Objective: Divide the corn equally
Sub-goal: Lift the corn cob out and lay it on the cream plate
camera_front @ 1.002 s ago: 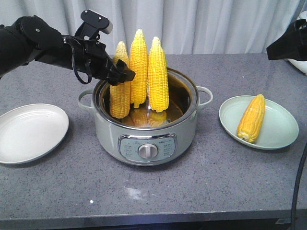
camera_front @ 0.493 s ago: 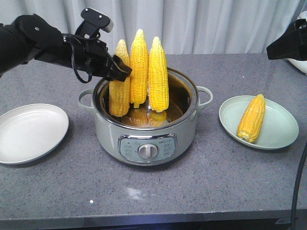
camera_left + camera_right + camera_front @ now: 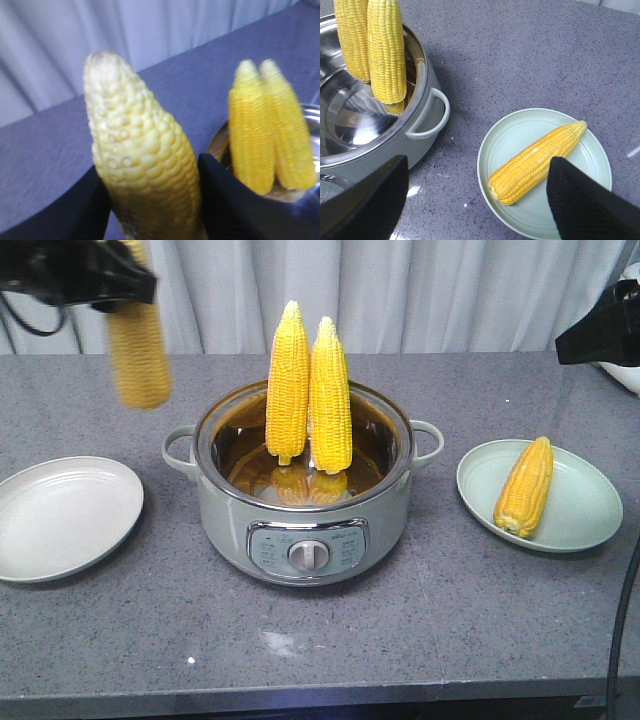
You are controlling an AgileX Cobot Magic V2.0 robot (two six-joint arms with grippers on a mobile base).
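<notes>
Left pincer (image 3: 155,202) gripping cob (image 3: 142,150) — aloft, blurred

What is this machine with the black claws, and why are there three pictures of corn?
It is a robot with two arms, sharing out corn. The wide picture looks across the grey table; the other two come from cameras on its wrists. The left gripper holds one cob in the air. The right gripper is open and empty. Two more cobs stand in the pot. Another cob lies on the green plate. The white plate has nothing on it.
</notes>
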